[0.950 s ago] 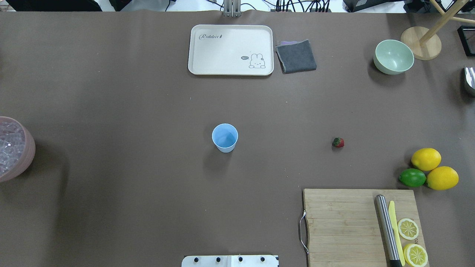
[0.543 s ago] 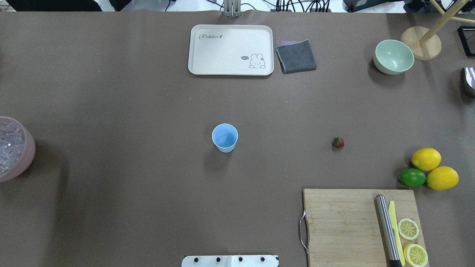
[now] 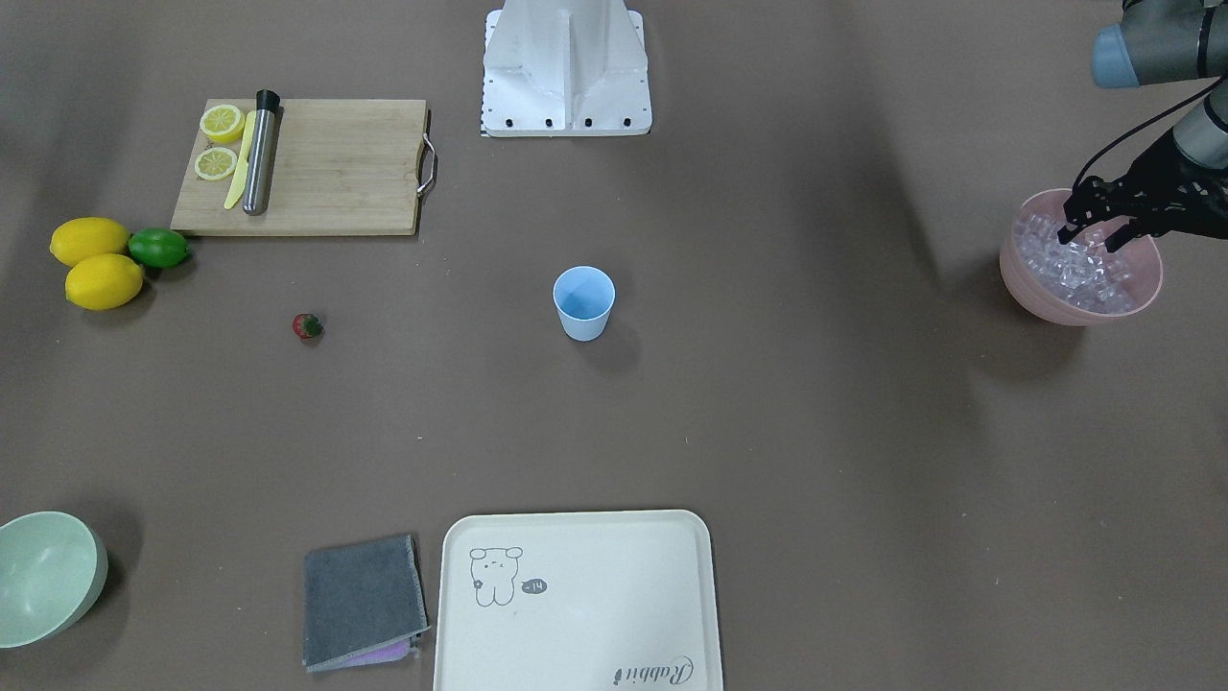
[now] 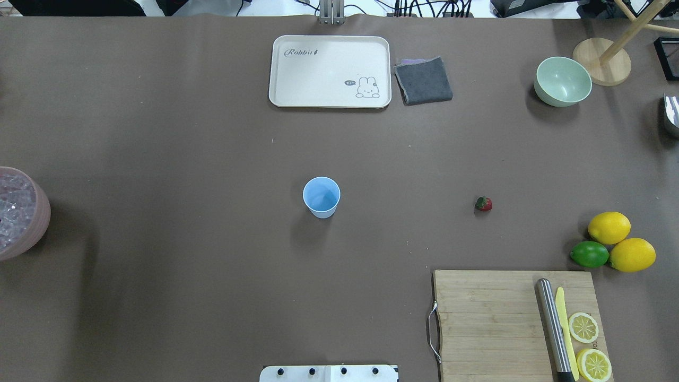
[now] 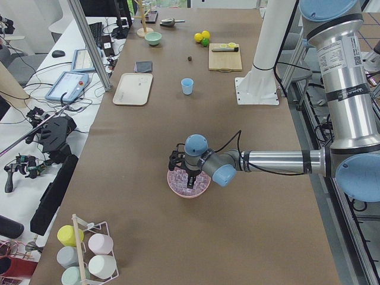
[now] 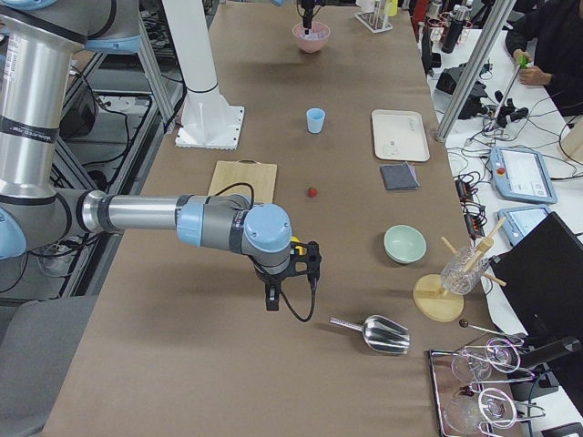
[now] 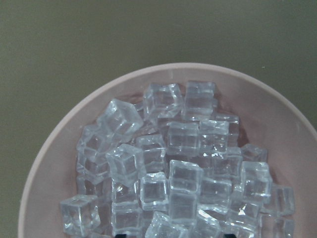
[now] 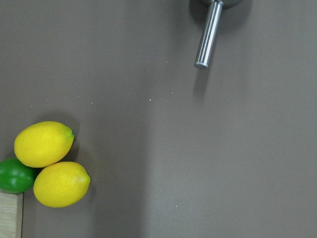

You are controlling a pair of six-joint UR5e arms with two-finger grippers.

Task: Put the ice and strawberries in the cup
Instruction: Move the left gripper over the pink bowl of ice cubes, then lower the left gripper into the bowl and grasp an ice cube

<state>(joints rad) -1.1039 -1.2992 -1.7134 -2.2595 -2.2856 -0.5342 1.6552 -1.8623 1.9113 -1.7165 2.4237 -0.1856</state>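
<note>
The light blue cup [image 4: 321, 197] stands upright and empty mid-table. The small red strawberry [image 4: 483, 203] lies on the table to its right, apart from it. The ice [image 7: 178, 163] is a heap of clear cubes in a pink bowl [image 3: 1074, 309] at the table's left end. My left gripper [image 3: 1089, 237] hangs just over the ice with its jaws apart; I see no cube between them. My right gripper [image 6: 290, 273] hovers over bare table near the lemons, far from the strawberry; it shows only in the exterior right view, with its jaws apart.
A cream tray [image 4: 330, 71], a grey cloth [image 4: 423, 80] and a pale green bowl [image 4: 562, 81] lie along the far side. Two lemons [image 4: 609, 227] and a lime [image 4: 589, 254] sit by a cutting board [image 4: 488, 323] with a knife. A metal scoop [image 6: 383, 335] lies at the right end.
The ice in the pink bowl at the view's left edge looks more shaded now. The cup and the strawberry have not moved.
</note>
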